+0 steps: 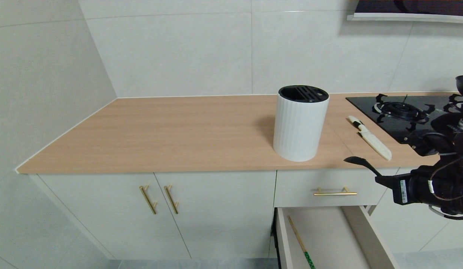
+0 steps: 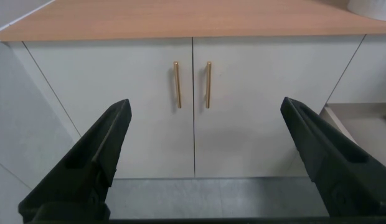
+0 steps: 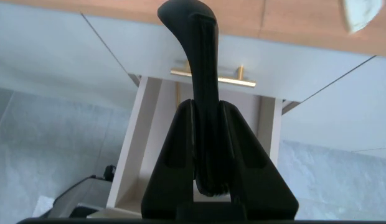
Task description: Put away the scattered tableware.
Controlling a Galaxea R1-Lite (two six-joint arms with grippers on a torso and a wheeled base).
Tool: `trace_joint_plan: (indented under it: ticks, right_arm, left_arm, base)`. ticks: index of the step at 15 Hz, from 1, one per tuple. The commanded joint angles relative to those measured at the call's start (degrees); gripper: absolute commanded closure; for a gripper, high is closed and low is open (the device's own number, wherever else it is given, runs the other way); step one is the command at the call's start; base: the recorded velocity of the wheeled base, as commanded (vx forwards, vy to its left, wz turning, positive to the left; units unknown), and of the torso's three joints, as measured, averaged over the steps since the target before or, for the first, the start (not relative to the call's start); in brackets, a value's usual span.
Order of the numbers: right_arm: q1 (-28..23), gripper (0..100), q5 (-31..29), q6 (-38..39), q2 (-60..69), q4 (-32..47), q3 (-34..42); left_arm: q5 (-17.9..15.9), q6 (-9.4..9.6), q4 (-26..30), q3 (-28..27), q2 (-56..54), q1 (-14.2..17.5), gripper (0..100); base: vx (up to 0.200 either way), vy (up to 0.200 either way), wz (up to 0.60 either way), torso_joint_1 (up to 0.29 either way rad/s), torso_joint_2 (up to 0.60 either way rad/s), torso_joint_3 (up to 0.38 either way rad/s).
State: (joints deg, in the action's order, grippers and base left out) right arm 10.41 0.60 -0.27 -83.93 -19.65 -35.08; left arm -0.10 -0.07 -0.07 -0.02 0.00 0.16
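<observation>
My right gripper (image 1: 382,181) is shut on a black spoon (image 1: 360,163), held in the air in front of the counter edge, above the open drawer (image 1: 360,228). In the right wrist view the spoon (image 3: 196,68) sticks out from between the fingers (image 3: 174,155), over the drawer (image 3: 149,124). A pair of chopsticks (image 1: 301,243) lies inside the drawer. A white knife (image 1: 369,137) rests on the wooden counter (image 1: 171,130), to the right of a white ribbed holder (image 1: 300,127) with a black slotted top. My left gripper (image 2: 205,106) is open and holds nothing, low down, facing the cabinet doors.
A black gas hob (image 1: 403,112) occupies the counter's right end. Two cabinet doors with gold handles (image 2: 192,84) stand shut under the counter's left part. A shut upper drawer with a gold handle (image 1: 335,193) sits just above the open one. Tiled walls bound the counter behind and to the left.
</observation>
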Motion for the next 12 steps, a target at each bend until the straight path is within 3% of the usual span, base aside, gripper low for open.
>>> trace_joint_plan:
  ticks: [1,5,12]
  right_arm:
    - [0.14,100,0.02,0.00,-2.46,-0.12,0.02]
    - [0.22,100,0.02,0.00,-3.34,-0.30,0.28]
    - [0.22,100,0.02,0.00,-4.84,-0.30,0.28]
  left_arm:
    - [0.01,-0.01,-0.01,0.02,0.09,0.02,0]
    - [0.01,-0.01,-0.01,0.02,0.09,0.02,0]
    - [0.01,-0.01,-0.01,0.02,0.09,0.02,0]
  base:
    - [0.000,0.000,0.00,0.000,0.00,0.000]
    - [0.000,0.000,0.00,-0.062,0.14,0.073]
    - [0.000,0.000,0.00,-0.203,0.48,0.274]
